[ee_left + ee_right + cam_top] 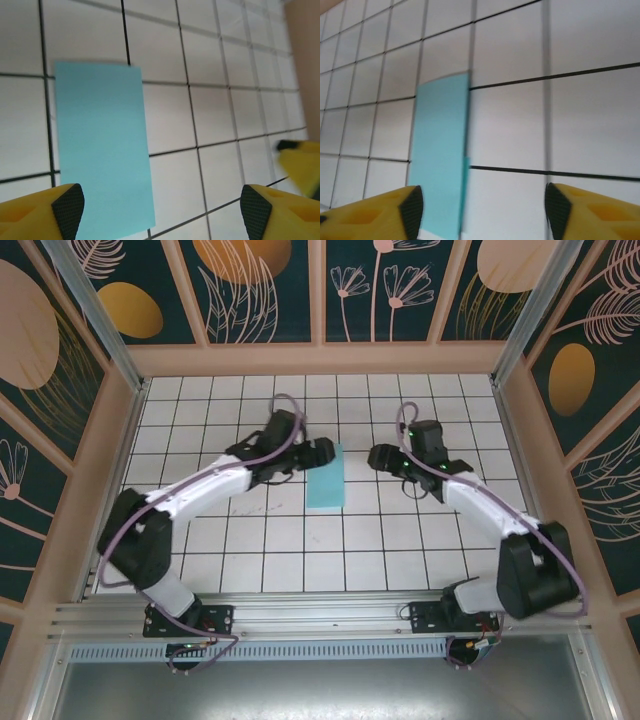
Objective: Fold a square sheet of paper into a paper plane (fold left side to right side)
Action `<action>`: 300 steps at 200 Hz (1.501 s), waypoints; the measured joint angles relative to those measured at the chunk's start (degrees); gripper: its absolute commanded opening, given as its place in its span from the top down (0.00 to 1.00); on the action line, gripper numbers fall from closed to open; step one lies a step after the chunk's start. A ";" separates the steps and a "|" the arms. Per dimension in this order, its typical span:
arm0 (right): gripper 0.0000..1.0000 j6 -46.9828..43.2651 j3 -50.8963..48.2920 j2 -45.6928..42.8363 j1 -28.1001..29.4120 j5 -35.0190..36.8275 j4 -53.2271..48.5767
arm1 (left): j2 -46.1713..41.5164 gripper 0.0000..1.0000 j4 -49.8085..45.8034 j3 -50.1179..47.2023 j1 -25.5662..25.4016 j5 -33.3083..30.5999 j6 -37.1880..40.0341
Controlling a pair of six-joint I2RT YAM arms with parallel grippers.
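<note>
The square sheet of paper lies on the tiled table, folded in half into a turquoise strip one tile wide and two long. Its two layers are slightly offset along the right edge in the right wrist view. My left gripper hovers at the strip's upper left corner, open and holding nothing. In the left wrist view the sheet of paper runs down beside the left fingertip. My right gripper hangs one tile to the right of the strip, open and empty. Its view shows the sheet of paper above its left fingertip. The paper plane is out of view.
The white grid table is boxed in by wooden side walls and a back wall. Open tiles stretch in front of the strip toward the arm bases. A yellow part of the right gripper shows at the right edge of the left wrist view.
</note>
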 measured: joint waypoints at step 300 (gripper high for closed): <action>0.45 2.58 27.30 40.79 2.62 -15.26 6.36 | 16.28 0.22 22.97 -10.80 6.82 18.64 -2.91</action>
